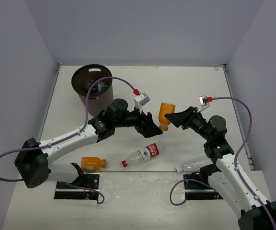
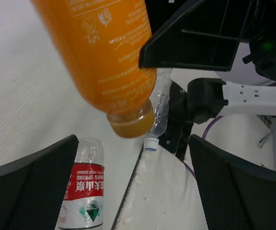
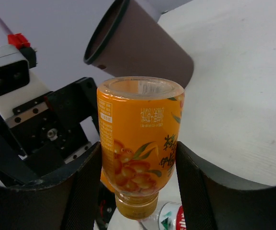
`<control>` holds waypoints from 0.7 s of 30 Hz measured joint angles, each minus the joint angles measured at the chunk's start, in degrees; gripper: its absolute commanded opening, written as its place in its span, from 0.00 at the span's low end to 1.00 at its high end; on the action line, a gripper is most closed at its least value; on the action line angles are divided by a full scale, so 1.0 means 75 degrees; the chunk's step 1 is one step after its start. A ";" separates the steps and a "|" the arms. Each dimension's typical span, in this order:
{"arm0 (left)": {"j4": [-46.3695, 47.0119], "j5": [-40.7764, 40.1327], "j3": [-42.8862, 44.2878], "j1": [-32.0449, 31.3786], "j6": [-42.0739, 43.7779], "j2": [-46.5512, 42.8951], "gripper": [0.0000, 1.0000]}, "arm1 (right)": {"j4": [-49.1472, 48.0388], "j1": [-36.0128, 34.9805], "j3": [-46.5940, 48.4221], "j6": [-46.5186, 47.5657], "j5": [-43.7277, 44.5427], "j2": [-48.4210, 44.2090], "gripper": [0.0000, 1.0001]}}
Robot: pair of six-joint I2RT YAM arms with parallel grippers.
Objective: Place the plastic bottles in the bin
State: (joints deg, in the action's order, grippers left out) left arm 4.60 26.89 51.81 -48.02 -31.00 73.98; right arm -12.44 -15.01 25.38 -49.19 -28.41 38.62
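My right gripper [image 1: 173, 118] is shut on an orange-filled bottle [image 1: 165, 114] and holds it cap-down above the table; in the right wrist view the fingers [image 3: 75, 191] press both sides of this bottle [image 3: 140, 139]. My left gripper [image 1: 152, 127] is open and empty just left of it, and the bottle [image 2: 104, 62] hangs beyond its jaws. The dark brown bin [image 1: 92, 86] stands at the far left. A red-labelled bottle [image 1: 142, 155], a second orange bottle [image 1: 93, 163] and a plain clear bottle [image 1: 193, 165] lie on the table.
The bin holds some items [image 1: 98, 86]. The red-labelled bottle [image 2: 85, 191] lies under my left gripper, with the clear bottle's cap [image 2: 151, 143] near the right arm's base. The left arm's camera [image 3: 8, 72] faces my right gripper. Grey walls enclose the table.
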 measured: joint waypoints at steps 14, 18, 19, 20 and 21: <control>0.1203 -0.0107 0.0178 -0.0433 -0.0459 0.0857 0.69 | -0.0388 -0.0655 0.0000 -0.1400 0.0516 -0.0342 0.17; 0.1376 -0.0138 0.0312 -0.0512 -0.0581 0.1012 0.57 | -0.0235 -0.0664 0.0000 -0.1529 0.0702 -0.0460 0.17; 0.1445 -0.0152 0.0343 -0.0528 -0.0597 0.1058 0.52 | -0.0183 -0.0659 0.0000 -0.1542 0.0720 -0.0465 0.18; 0.1443 -0.0162 0.0370 -0.0555 -0.0628 0.1096 0.48 | -0.0167 -0.0661 0.0000 -0.1547 0.0751 -0.0468 0.18; 0.1457 -0.0162 0.0376 -0.0555 -0.0695 0.1127 0.42 | -0.0139 -0.0659 0.0000 -0.1525 0.0838 -0.0474 0.18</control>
State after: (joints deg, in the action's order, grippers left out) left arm 15.53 25.67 54.63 -52.18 -36.21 82.43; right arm -13.48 -19.95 25.39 -60.63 -22.13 35.07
